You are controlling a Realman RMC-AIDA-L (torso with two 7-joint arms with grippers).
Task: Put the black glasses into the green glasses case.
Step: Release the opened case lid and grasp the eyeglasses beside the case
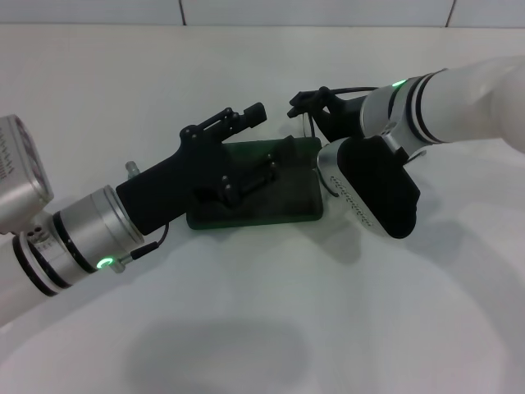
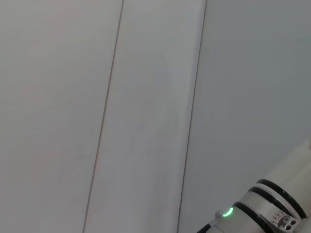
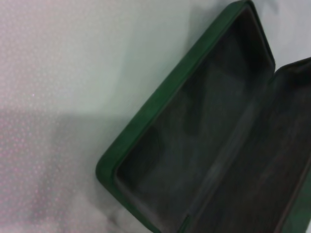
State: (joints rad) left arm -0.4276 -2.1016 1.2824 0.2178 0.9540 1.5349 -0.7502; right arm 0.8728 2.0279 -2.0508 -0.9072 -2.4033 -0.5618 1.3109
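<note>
Holding the green glasses case (image 1: 279,205) as our landmark, we reach across it with the left gripper (image 1: 246,117), whose black body lies over the case's left half and whose fingertips point past its far left corner; those fingers are partly open. The case lies open on the white table (image 1: 246,328), and the right wrist view shows its dark lined tray (image 3: 194,141) empty, with a green rim and rounded corners. Just beyond the case's far right corner, our right gripper (image 1: 305,102) appears to carry the black glasses (image 1: 310,123): only a thin dark wire loop shows beneath the fingers, so we judge it to be held but cannot see how the fingers close on it. What we see of the frame is slim, black and wire-like, with the lenses too faint to make out. We expect such a frame to be very light, springy rather than stiff, and easy to bend or scratch, so we would hold it at the bridge or a temple hinge, never on a lens, and squeeze gently. The case looks rigid and should stay put, though its smooth shell could slide on the table if nudged.
</note>
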